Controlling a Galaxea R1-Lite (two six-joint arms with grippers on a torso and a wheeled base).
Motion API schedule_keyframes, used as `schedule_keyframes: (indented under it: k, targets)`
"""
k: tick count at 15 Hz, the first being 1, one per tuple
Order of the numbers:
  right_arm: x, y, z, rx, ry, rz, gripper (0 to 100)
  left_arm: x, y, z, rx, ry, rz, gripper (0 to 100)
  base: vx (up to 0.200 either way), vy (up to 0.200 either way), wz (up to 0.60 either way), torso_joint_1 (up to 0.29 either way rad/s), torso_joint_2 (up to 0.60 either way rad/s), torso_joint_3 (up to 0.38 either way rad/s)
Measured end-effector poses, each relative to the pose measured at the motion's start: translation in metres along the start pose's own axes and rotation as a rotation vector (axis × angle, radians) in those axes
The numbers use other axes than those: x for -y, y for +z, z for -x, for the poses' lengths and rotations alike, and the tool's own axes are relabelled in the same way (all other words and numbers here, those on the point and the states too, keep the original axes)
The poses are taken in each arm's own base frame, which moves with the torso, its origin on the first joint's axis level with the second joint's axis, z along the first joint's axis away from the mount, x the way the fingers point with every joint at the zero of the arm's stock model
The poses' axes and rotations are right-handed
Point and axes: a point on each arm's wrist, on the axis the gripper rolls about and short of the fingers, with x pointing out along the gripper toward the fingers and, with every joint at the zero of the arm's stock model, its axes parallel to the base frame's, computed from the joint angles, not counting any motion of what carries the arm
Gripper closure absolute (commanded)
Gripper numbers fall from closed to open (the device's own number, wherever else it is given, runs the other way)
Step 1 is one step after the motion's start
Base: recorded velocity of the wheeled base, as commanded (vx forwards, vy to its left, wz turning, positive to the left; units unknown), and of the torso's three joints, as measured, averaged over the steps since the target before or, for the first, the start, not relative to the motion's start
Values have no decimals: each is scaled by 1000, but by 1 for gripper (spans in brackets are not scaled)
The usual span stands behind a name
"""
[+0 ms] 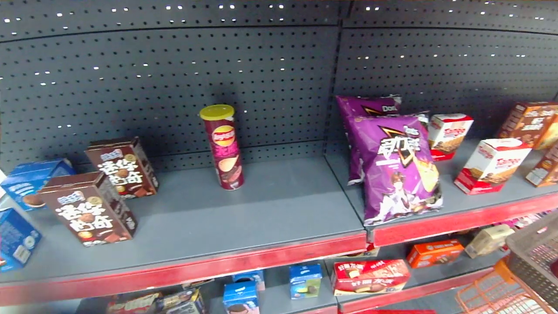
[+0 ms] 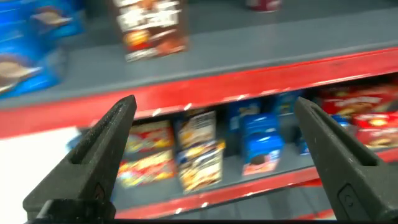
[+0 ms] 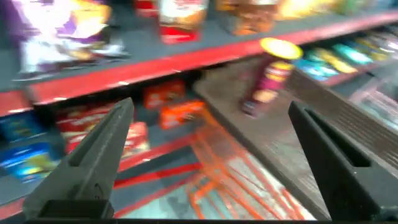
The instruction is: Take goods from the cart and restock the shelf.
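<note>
Target item: a maroon cylindrical crisp can with a yellow plastic lid (image 3: 268, 78), seen from the right wrist inside the brown slatted basket of the orange wire cart (image 1: 532, 257). It appears to stand on end. We cannot tell whether it leans on the basket wall.

Right hand (image 3: 211, 106): fingers spread wide, nothing between them, with the can beyond the fingertips and apart from them.
Left hand (image 2: 216, 102): also wide and empty, facing the red front edge of the grey shelf (image 1: 261, 209).

Shelf state: a matching maroon can (image 1: 222, 146) stands upright near the pegboard back, with bare board in front of and beside it. Purple crisp bags (image 1: 394, 168) occupy the next bay to the right.

Handling judgement:
- The can is probably a light cardboard tube, stiff along its length.
- The wall could dent under a hard squeeze, and the crisps inside are fragile.
- The glossy wrap looks slippery.

Grip plan: we would close across the body around mid-height, below the lid, since the lid could pop off. Moderate force, and keep it upright for placing beside its twin.
</note>
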Motion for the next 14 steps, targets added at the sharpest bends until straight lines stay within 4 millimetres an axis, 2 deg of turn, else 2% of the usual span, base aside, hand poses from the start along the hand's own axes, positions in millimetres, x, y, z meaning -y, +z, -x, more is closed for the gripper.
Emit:
schedule_keyframes:
  k: [5,11,14]
  targets:
    - [0,-4,2,7,1,1,0,0,0,0,0,-1,0,0,0,0,-600,4,0,1]
    - [-1,-10,4,17,3,5,0,0,0,0,0,-1,-1,0,0,0,0,0,0,0]
    - [-2,-11,4,12,-2,23,0,0,0,0,0,0,-1,0,0,0,-600,1,2,4]
